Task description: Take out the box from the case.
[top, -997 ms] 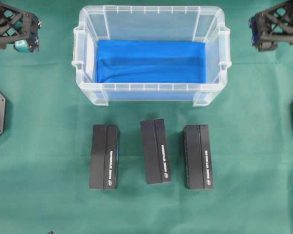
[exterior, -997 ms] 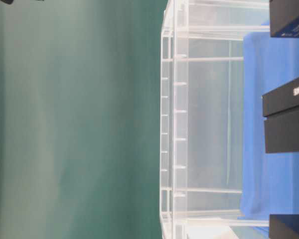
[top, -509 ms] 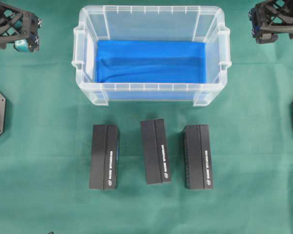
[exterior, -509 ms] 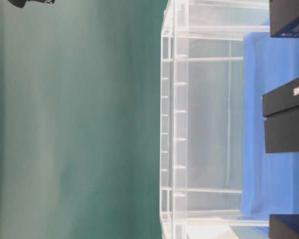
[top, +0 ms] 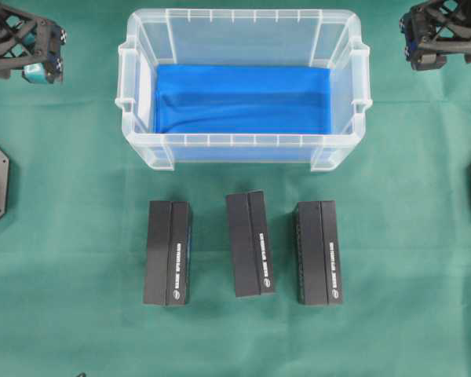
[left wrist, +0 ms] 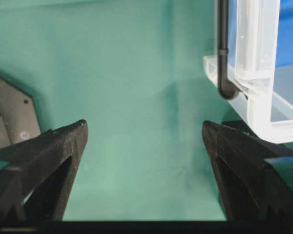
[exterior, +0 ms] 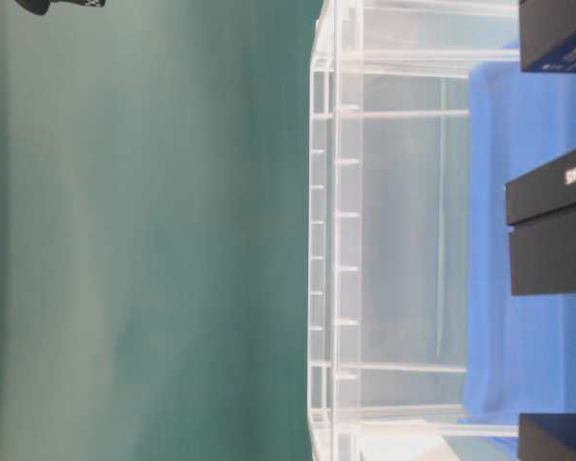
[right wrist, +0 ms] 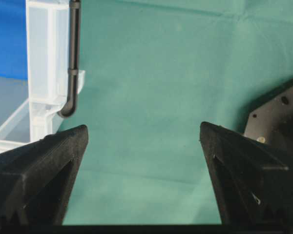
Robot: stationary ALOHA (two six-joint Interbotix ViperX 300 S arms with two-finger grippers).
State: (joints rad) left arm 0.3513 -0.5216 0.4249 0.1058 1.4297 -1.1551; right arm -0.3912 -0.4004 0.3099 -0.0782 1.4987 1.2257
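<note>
Clear plastic case sits on the green desk with only a blue cloth inside. Three black boxes lie in a row in front of it. The left gripper and right gripper have jaws wide open, holding nothing.

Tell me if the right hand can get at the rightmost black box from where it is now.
Probably yes: the right hand is open, and only bare green cloth separates it from the rightmost box, outside the case.

left claw agape, right claw agape
</note>
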